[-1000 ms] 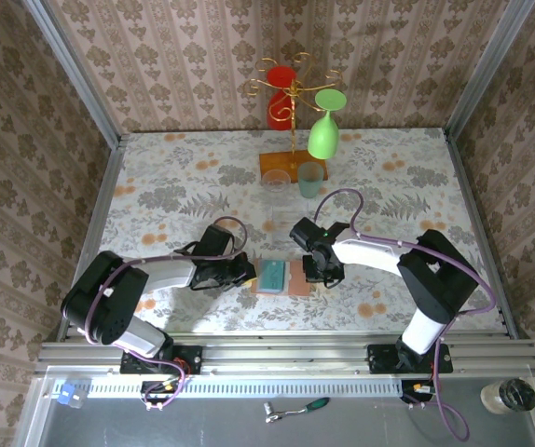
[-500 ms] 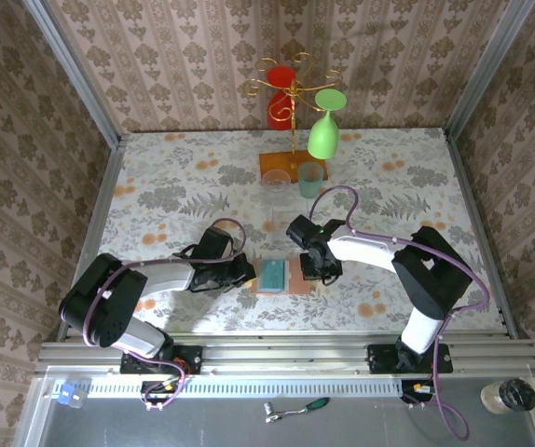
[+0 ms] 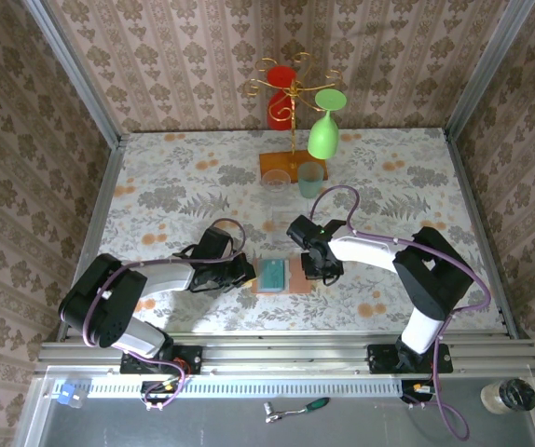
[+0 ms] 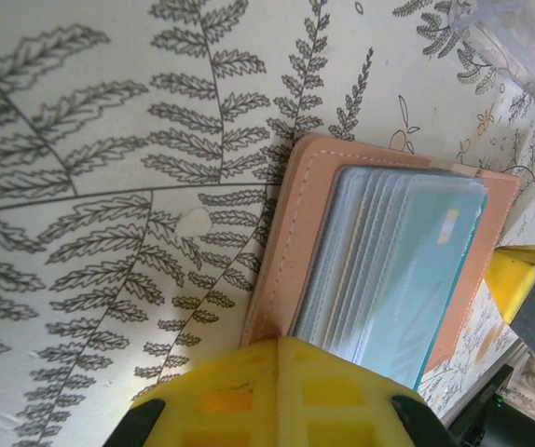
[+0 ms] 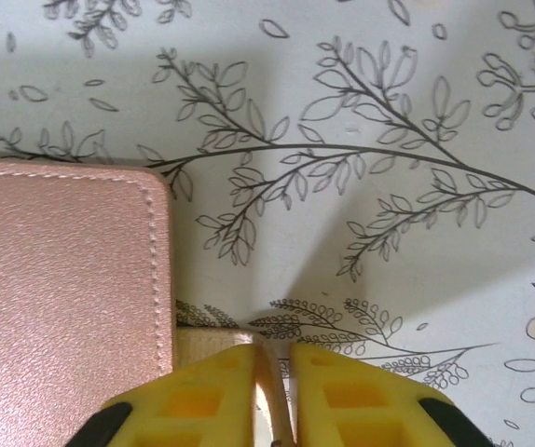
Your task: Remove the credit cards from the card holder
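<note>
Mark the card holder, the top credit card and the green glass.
card holder (image 4: 286, 251), left wrist view, pink leather flap.
top credit card (image 4: 426, 279), left wrist view, teal face.
green glass (image 3: 322, 138), top external view, bowl.

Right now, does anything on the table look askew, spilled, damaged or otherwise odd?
Nothing stands out. The card holder lies open and flat on the table, a teal card sitting straight in its sleeves; nothing is spilled or damaged.

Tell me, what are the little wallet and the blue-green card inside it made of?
The card holder looks like leather or fake leather: pinkish-tan, faintly grainy, matte, with stitching along its edge. The top credit card looks like thin, smooth plastic, teal with a slight sheen. The pockets beside it seem to be clear, soft plastic.
</note>
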Controlling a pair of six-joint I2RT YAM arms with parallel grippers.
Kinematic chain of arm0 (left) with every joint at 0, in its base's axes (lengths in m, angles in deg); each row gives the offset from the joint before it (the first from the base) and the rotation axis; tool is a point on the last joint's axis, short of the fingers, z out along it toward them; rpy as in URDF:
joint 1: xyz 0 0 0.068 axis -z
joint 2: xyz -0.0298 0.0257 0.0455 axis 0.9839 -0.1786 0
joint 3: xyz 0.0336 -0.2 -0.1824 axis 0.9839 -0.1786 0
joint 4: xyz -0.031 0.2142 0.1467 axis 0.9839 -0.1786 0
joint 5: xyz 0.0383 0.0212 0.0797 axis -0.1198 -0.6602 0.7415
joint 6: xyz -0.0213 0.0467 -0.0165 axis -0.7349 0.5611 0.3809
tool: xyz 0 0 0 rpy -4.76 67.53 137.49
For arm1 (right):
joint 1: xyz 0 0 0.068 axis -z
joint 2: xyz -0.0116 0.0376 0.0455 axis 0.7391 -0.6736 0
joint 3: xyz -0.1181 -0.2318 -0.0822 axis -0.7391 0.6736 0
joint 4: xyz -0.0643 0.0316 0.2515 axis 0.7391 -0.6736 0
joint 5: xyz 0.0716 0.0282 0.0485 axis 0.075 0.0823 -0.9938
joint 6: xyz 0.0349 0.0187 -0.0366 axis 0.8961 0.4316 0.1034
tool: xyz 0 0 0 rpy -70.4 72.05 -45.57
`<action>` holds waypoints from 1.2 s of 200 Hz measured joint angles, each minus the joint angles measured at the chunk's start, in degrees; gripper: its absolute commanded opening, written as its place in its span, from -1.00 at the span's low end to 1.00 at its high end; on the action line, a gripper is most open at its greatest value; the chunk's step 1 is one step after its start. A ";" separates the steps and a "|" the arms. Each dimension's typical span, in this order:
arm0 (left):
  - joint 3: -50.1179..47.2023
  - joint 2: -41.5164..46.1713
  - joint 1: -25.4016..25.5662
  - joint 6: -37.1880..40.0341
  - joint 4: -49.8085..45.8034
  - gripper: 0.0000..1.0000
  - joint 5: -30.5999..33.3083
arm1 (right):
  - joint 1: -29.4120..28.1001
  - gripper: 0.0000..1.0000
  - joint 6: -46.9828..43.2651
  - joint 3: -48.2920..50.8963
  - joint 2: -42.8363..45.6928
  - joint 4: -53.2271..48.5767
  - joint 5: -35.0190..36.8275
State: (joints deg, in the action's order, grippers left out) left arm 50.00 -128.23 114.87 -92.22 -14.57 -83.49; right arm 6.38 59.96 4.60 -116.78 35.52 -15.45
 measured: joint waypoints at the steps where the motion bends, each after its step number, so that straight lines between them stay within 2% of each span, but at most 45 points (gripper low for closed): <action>1: 0.00 0.02 0.00 0.00 -0.02 -1.00 0.00 | 0.02 -0.55 0.07 0.00 0.00 -0.02 0.02; 53: 0.00 0.26 0.07 -0.46 -0.52 -0.99 0.20 | 0.79 -0.32 0.07 2.34 2.99 -1.88 2.32; 78: 0.00 0.26 0.11 -0.85 -0.52 -0.98 0.22 | 1.55 -0.27 0.07 3.32 3.17 -2.34 2.78; 148: 0.11 0.83 0.50 -1.46 -1.07 -0.89 0.90 | 1.64 -0.24 0.07 3.39 3.34 -2.32 2.86; 240: 5.51 4.55 0.55 -0.48 -11.19 -0.78 3.76 | 1.66 -0.23 0.02 0.31 9.18 -4.24 0.52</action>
State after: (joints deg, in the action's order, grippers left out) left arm 55.51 -123.68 115.42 -92.70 -25.77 -79.73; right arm 8.04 59.98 4.90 -107.60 31.28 -14.92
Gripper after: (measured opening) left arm 0.101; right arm 0.387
